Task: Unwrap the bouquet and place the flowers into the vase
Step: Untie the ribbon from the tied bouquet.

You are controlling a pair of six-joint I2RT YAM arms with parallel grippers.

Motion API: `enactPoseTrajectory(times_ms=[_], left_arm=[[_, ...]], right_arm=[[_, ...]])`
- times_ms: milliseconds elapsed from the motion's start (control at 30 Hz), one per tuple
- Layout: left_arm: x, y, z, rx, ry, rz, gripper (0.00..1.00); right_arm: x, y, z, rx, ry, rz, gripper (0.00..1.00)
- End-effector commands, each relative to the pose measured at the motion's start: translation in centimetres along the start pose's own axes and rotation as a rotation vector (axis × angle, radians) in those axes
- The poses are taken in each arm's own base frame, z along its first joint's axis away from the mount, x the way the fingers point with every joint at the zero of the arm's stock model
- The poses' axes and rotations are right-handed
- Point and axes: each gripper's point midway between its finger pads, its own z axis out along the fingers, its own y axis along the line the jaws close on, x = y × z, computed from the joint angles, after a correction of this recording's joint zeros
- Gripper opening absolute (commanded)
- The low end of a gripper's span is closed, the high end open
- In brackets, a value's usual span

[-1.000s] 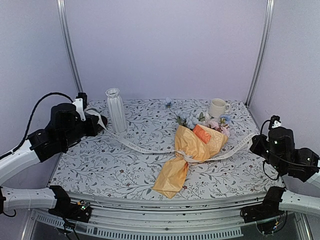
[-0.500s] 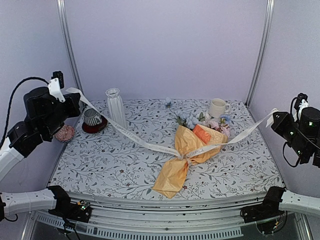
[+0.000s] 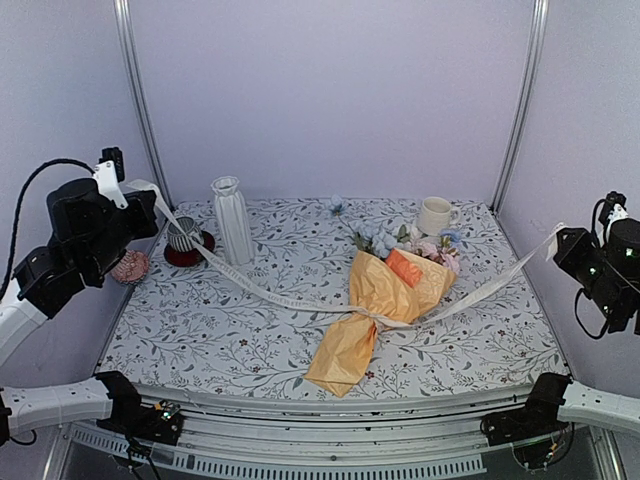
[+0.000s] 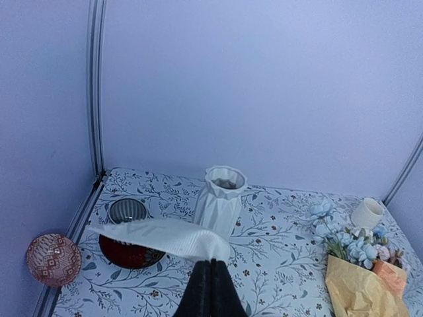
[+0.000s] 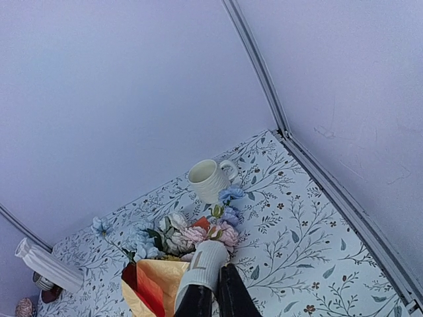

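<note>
Now, with my left gripper [image 4: 211, 272] pinched shut on one end of the ribbon [image 3: 270, 295] and my right gripper [image 5: 213, 281] seemingly clamped on the other, I am untying the bouquet [image 3: 375, 300] lying mid-table, well apart from the upright vase [image 3: 231, 220], and next must pull the loop free.

L gripper [image 3: 148, 197] & R gripper [image 3: 560, 241] rise, pull apart; ribbon [image 3: 270, 293] goes taut, then sags to table [image 3: 200, 340].

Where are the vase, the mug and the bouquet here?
vase [image 3: 233, 228]: top view, ribbed body.
mug [image 3: 434, 216]: top view, side wall.
bouquet [image 3: 378, 290]: top view, orange paper wrap.
</note>
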Motion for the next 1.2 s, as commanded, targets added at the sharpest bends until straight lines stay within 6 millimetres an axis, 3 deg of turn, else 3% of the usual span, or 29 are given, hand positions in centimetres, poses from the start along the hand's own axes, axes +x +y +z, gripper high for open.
enactPoseTrajectory(times_ms=[0, 100, 167, 267, 333, 500, 667, 767, 933, 1167], left_arm=[[2.9, 1.1, 1.0, -0.054, 0.059, -0.031, 0.00], [3.8, 2.8, 0.8, -0.143, 0.061, -0.082, 0.04], [3.8, 4.2, 0.3, -0.204, 0.040, -0.109, 0.11], [2.9, 5.9, -0.8, -0.277, -0.015, -0.143, 0.17], [2.0, 7.0, -1.7, -0.322, -0.059, -0.161, 0.28], [0.4, 8.8, -3.4, -0.384, -0.134, -0.196, 0.51], [-0.1, 9.2, -4.0, -0.388, -0.159, -0.199, 0.58], [0.0, 7.2, -3.3, -0.266, -0.145, -0.151, 0.59], [1.6, -1.2, -1.6, 0.192, -0.085, -0.051, 0.62], [7.0, -8.5, 0.7, 0.503, 0.139, -0.008, 0.67]], right_arm=[[1.1, -2.1, 0.0, 0.068, 0.006, 0.014, 0.13], [1.7, -3.9, -0.3, 0.126, -0.001, 0.075, 0.18], [1.5, -4.7, -0.7, 0.137, -0.019, 0.116, 0.29], [0.3, -5.5, -1.5, 0.127, -0.059, 0.166, 0.35], [-0.3, -5.7, -1.9, 0.120, -0.079, 0.180, 0.38], [-1.0, -5.6, -2.1, 0.110, -0.091, 0.166, 0.50], [-1.0, -4.4, -1.7, 0.074, -0.086, 0.141, 0.56], [-0.9, -2.4, -1.2, -0.005, -0.080, 0.083, 0.58], [0.7, 1.2, 0.2, -0.110, -0.035, -0.007, 0.58], [6.4, 7.0, 2.8, -0.264, 0.139, -0.190, 0.58]])
